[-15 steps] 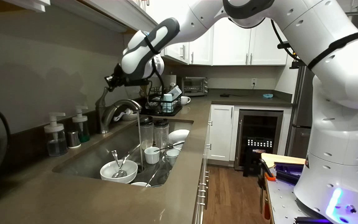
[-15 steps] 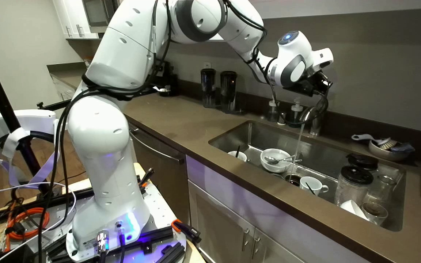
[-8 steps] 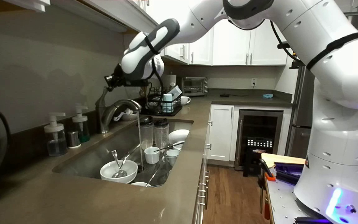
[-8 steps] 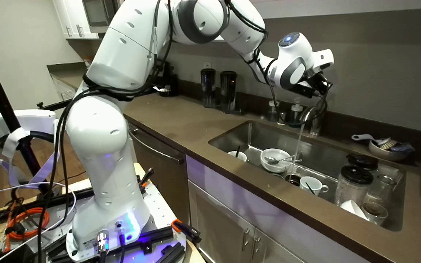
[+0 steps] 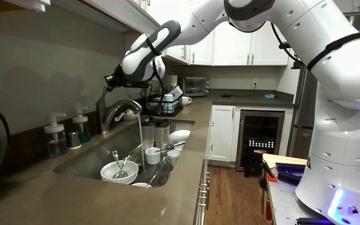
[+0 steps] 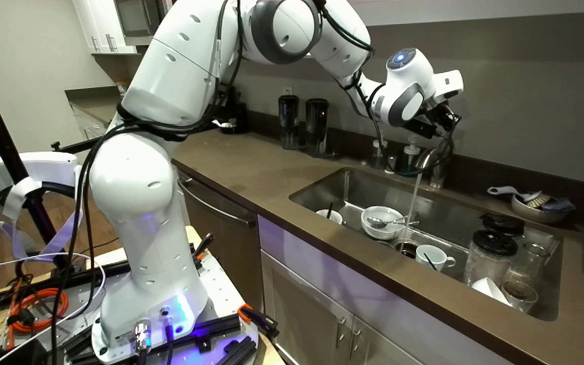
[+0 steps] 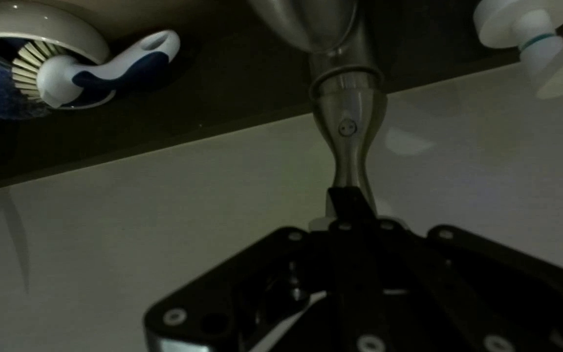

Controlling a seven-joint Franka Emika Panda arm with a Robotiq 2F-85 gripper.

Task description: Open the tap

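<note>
- Plainly, the tap (image 5: 106, 120) stands on the counter (image 6: 231, 157) behind the sink (image 5: 86, 164) — its slim lever handle (image 5: 102, 99) rising behind the curved spout (image 5: 123, 103).
- Water (image 5: 141, 140) runs in a thin stream from the spout into the sink.
- At the handle's upper end is the gripper (image 7: 348, 193), its fingers (image 7: 355, 244) closed together; in the wrist view they overlap the handle — whether they touch it, I cannot tell.
- Over the counter reaches the white arm (image 6: 145, 203).
- Inside the sink, near the stream, sit a white bowl (image 6: 384, 231) with metal cutlery (image 5: 119, 173) and a white mug (image 6: 440, 257); two lidded jars (image 5: 162, 137) stand beyond the mug.
- Along the counter to one side of the tap are two soap dispensers (image 5: 56, 140), a metal cup (image 5: 73, 139) between them.
- To its other side lies a dish brush (image 7: 59, 80) with a pale bowl (image 6: 540, 215).
- Farther off stand a dish rack (image 5: 180, 106) and a toaster oven (image 5: 195, 87).
</note>
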